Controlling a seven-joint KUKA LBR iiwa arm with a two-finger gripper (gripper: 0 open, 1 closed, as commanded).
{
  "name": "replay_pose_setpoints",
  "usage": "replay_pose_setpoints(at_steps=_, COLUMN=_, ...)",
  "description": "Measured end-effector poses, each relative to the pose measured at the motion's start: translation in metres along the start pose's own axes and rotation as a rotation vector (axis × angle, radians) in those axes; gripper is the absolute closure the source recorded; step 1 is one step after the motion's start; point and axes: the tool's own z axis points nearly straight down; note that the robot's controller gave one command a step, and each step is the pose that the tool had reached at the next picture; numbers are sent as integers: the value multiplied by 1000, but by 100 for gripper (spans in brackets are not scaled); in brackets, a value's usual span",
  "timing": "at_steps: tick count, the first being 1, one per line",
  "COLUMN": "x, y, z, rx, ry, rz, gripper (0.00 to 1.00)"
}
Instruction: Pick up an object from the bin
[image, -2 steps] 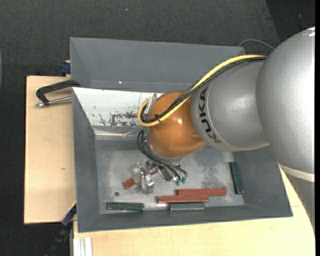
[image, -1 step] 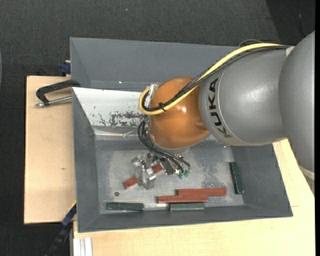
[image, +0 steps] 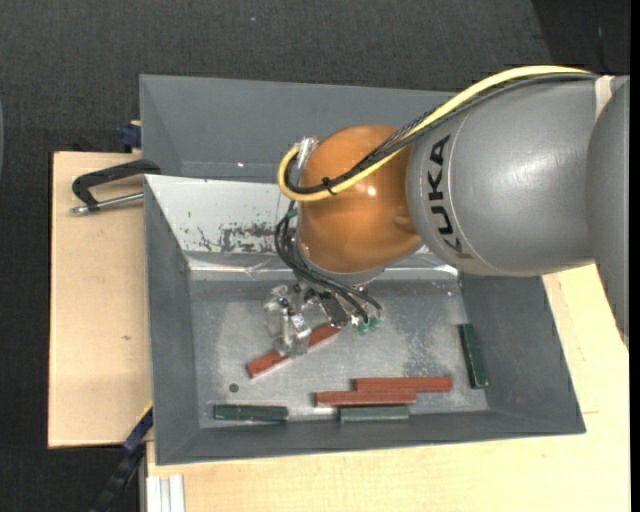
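Three red bars (image: 402, 384), three dark green bars (image: 250, 411) in bin (image: 167, 330)

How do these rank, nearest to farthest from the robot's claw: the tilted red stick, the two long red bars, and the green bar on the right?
1. Tilted red stick: mid-bin, right at the gripper.
2. Long red bars: lower in the view, right of the gripper.
3. Green bar: by the bin's right wall.

At eight o'clock, the flat red-brown bar (image: 266, 365) has its middle hidden under the metal gripper (image: 298, 322)
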Motion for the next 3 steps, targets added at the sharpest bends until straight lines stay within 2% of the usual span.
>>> replay_pose_setpoints(at_steps=1, x=8, y=-62, z=-29, rx=0, ry=8, rz=-4, gripper=0)
replay_pose_setpoints(at_steps=2, x=8, y=-62, z=-29, rx=-1, ry=9, rz=-5, gripper=0)
replay_pose_setpoints(at_steps=3, x=-2, y=-58, z=-6, rx=2, ry=5, rz=-136, gripper=0)
